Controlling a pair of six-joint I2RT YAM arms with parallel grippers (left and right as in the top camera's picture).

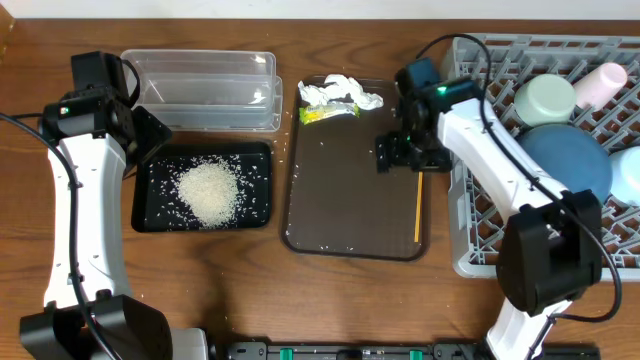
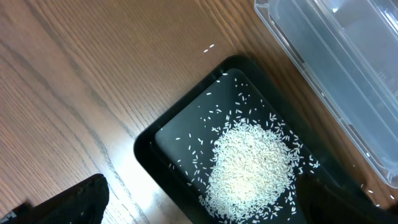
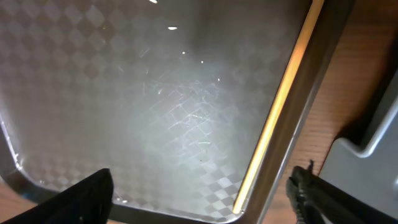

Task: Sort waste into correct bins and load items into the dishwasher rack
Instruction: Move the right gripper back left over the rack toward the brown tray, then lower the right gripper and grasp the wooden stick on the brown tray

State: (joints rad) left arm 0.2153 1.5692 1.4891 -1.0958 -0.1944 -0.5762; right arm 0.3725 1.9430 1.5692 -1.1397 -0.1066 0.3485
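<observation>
Lying along tray rim, yellowish stick, long axis front-to-back, right tool seemingly wide above.

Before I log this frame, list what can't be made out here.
Rack: overhead, right side cut off by the frame.
Stick: right wrist, upper end cut off at top.
Wrapper: overhead, print too small.
Clear tub: left wrist, cut off at right edge.

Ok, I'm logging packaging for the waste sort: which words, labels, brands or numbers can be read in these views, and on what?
No text can be read in any view.
The yellow-green wrapper: any print is too small and blurred to read.
The clear tub, black tray, brown tray and rack: no lettering visible.
</observation>
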